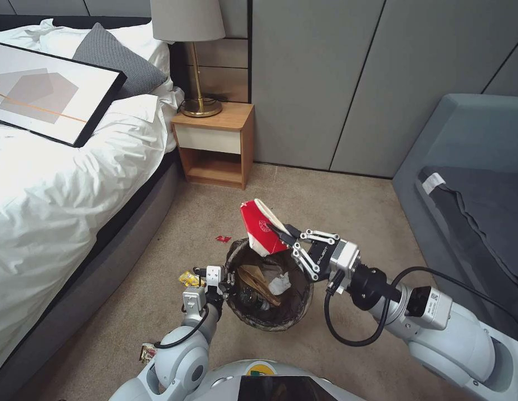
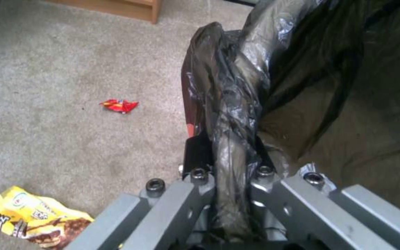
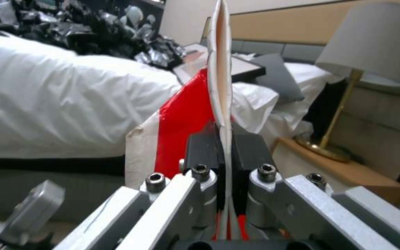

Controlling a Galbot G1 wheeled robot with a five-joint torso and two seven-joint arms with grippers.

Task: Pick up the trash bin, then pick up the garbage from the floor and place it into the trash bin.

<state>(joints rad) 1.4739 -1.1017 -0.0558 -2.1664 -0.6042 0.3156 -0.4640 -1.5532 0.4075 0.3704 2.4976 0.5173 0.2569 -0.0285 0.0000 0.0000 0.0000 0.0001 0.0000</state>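
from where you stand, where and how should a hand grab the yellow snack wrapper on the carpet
Take the yellow snack wrapper from straight above, pinching a raised crease near its middle. It lies crumpled but low on the carpet, so its edges offer little to slide under, and it sits apart from the trash bin.

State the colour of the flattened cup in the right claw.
Red and white flattened paper cup; clearest in the head view.
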